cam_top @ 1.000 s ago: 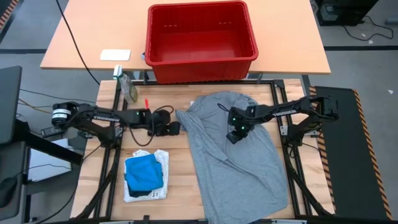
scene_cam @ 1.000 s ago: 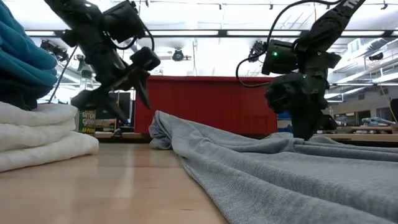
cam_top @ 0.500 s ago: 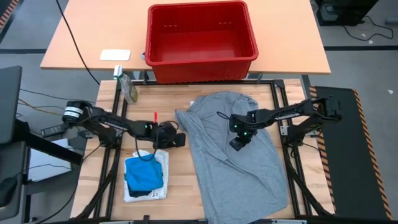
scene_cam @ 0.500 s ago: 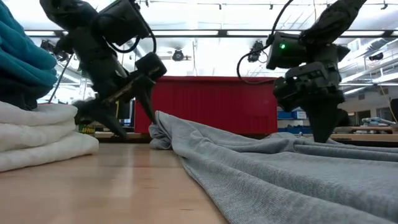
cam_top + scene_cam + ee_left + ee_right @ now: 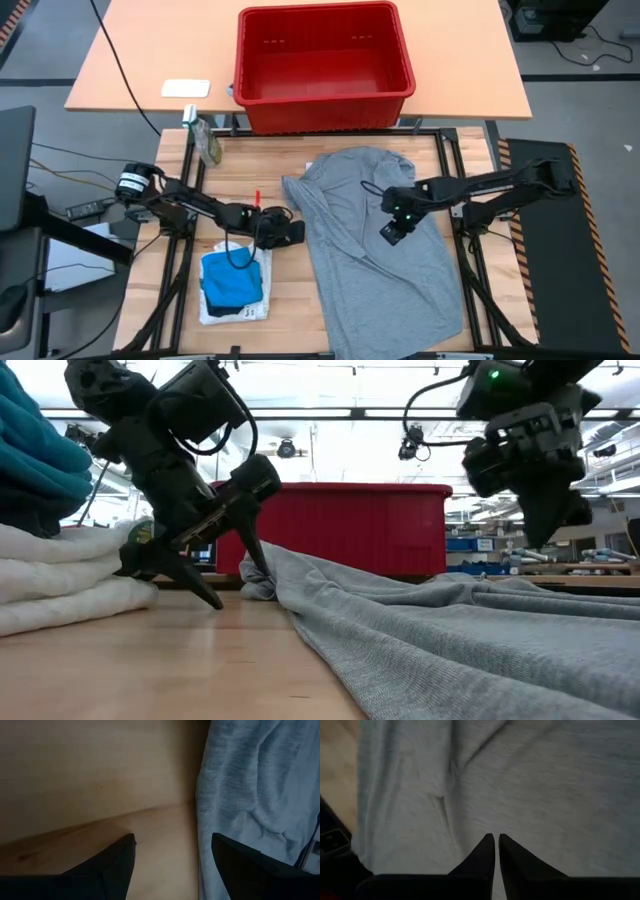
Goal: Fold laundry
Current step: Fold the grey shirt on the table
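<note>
The left end effector [image 5: 290,232], fingers spread and empty, had come down low over bare wood just beside the grey shirt's [image 5: 385,250] left edge, while the right end effector [image 5: 391,233], fingers pressed together and holding nothing, had lifted clear of the shirt's middle. The low view showed that lift and the left fingertips [image 5: 212,600] nearly touching the tabletop [image 5: 150,660]. At least four garments were counted: the grey shirt spread toward the right edge, and a blue piece [image 5: 231,277] stacked on a black and a white one [image 5: 262,258] near the front-left corner.
</note>
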Controlling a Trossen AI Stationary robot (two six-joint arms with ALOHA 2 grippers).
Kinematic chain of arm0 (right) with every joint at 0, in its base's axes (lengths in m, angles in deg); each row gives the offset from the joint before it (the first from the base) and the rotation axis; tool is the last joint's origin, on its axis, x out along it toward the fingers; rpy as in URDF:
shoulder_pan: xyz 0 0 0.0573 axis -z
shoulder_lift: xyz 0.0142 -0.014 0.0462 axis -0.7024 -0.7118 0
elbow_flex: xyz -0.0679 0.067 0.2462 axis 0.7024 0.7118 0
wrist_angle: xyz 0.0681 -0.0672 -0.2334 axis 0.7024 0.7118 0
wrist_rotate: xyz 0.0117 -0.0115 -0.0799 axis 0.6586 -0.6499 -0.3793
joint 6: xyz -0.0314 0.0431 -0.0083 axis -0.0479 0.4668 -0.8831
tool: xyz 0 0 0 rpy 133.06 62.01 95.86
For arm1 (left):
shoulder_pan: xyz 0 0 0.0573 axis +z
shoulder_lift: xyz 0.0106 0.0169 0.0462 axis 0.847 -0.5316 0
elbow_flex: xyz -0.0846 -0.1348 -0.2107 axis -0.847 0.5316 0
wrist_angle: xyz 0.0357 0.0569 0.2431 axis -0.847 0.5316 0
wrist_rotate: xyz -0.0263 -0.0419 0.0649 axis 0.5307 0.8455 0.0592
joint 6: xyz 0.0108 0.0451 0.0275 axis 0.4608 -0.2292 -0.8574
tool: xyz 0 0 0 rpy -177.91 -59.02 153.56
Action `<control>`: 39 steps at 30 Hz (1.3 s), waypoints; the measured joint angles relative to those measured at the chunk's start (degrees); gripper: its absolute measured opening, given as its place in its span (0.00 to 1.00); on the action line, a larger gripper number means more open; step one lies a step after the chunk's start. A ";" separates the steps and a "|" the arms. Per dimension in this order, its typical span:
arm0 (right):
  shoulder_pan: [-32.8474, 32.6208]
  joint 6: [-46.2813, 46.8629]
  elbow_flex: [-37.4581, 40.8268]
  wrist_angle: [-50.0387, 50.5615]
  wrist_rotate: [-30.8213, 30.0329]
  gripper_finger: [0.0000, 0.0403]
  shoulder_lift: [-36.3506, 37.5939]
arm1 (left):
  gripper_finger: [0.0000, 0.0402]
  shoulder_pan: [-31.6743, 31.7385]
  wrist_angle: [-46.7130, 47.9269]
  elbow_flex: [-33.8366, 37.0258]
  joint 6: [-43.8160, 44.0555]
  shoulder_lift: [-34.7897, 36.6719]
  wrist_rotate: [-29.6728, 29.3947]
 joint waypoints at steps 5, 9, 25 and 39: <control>-1.34 2.93 0.00 6.39 -5.51 0.08 4.64 | 0.67 0.83 0.03 -0.08 0.39 -0.34 -2.36; -2.97 4.49 0.00 10.02 -9.30 0.08 6.76 | 0.67 2.13 -1.84 -0.04 -1.41 -0.51 -3.38; -0.92 -2.83 0.00 14.05 -23.23 0.09 8.45 | 0.64 3.43 -7.83 -7.94 -9.29 -11.64 -13.65; 20.09 -22.40 2.28 14.43 -23.43 0.45 1.76 | 0.25 5.85 -7.44 -13.61 -21.37 -14.70 -13.74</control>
